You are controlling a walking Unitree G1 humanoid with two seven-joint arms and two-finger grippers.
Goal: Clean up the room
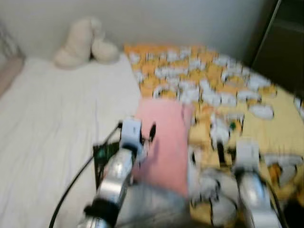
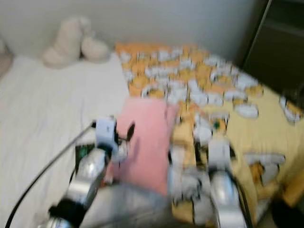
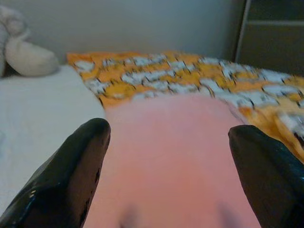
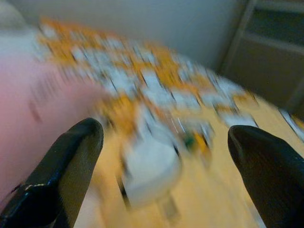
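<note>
**Both grippers spread above the bed**

While the head views are blurred, a bed with a white sheet [image 1: 57,118] shows plainly, and an orange and yellow patterned blanket [image 1: 213,80] covers its right half. A pink pillow [image 1: 164,142] lies where sheet and blanket meet, close before the robot. The left gripper [image 3: 166,142] hovers just over the pillow, its black fingers [image 3: 71,175] spread wide with nothing between them. The right gripper [image 4: 164,142] hangs above the blanket beside the pillow, its fingers [image 4: 266,166] likewise apart and empty. A cream plush toy [image 1: 85,42] rests at the far edge of the sheet against the wall. A dark cabinet [image 1: 280,42] stands to the right.
</note>
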